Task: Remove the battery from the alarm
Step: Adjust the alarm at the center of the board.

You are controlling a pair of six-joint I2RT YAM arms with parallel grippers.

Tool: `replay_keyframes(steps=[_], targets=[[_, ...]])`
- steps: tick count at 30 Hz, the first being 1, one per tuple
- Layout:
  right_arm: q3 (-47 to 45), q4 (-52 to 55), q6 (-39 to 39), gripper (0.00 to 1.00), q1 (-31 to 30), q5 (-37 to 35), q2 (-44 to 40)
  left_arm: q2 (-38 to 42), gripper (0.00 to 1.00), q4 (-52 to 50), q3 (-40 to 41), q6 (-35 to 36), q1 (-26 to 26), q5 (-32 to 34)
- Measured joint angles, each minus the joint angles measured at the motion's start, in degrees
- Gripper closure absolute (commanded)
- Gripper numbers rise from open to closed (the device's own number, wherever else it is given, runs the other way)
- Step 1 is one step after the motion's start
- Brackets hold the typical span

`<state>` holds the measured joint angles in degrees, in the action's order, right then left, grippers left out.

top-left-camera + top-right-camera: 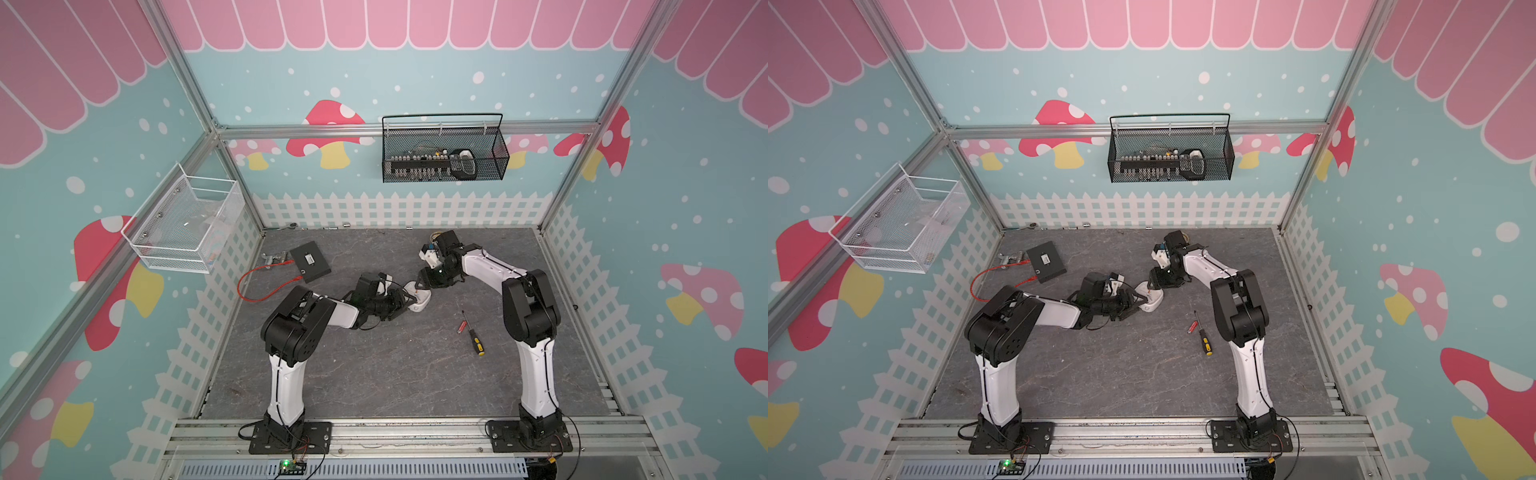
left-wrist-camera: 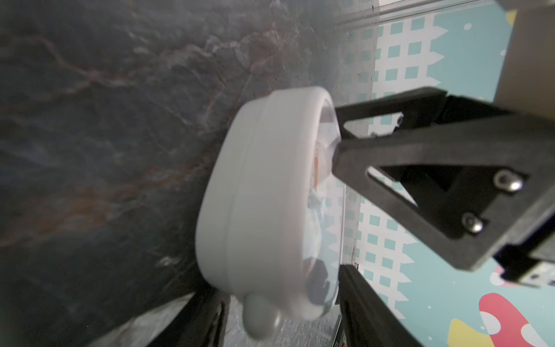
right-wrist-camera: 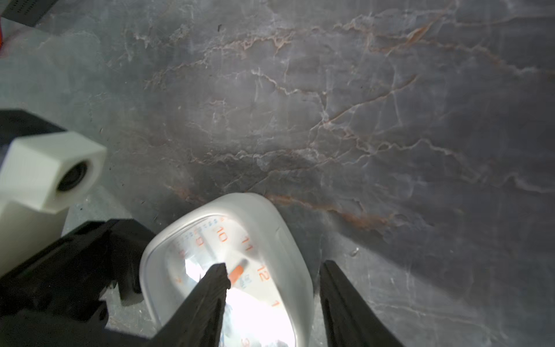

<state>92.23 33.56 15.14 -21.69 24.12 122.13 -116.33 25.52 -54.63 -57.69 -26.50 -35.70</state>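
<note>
- Two grippers meet at the alarm (image 1: pixel 422 306), tilted, near the centre of the table (image 1: pixel 374 365)
- left gripper (image 2: pixel 276 282): jaws flank it front and back, can't tell if they clamp
- right gripper (image 3: pixel 274 266): jaws apart, one finger (image 3: pixel 216 288) on the clock face, the other just outside the rim
- battery (image 1: pixel 460 327) lies on the table at 4 o'clock from the alarm, just beside the screwdriver (image 1: pixel 478 344) shaft

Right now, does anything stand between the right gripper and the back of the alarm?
Yes, the alarm itself: its dial faces the right gripper, one fingertip over the glass, so the back is turned away. No battery shows in the alarm.
</note>
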Motion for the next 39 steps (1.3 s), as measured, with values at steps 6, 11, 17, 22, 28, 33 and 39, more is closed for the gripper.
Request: replay_keyframes(steps=[6,11,17,22,28,33,39], targets=[[-13.66,-4.76,2.34,0.49,-1.75,1.4,-8.66,-0.94,0.41,-2.38,-2.47,2.1,1.75,0.83],[-23.52,-7.61,6.14,0.49,-4.81,1.95,-16.52,-2.12,0.43,-4.57,-5.16,3.82,2.69,1.07],[-29.94,-10.73,11.5,0.41,-10.01,2.03,-24.0,-3.23,0.41,-7.5,-8.24,5.33,3.34,1.79],[-29.33,-8.61,13.57,0.33,-10.21,-2.86,-30.86,0.07,0.36,-11.98,-7.32,7.28,3.69,5.42],[-16.63,-3.54,8.41,0.32,-7.69,-7.23,-29.68,13.4,0.31,-25.77,-0.24,9.97,6.43,14.82],[-10.23,-1.75,2.32,0.32,-5.6,-5.79,-21.38,27.47,0.3,-30.53,8.68,10.29,7.52,17.42],[-9.31,1.25,-3.15,0.31,-5.31,-1.57,-13.4,37.81,0.3,-31.17,22.1,5.33,3.04,14.53]])
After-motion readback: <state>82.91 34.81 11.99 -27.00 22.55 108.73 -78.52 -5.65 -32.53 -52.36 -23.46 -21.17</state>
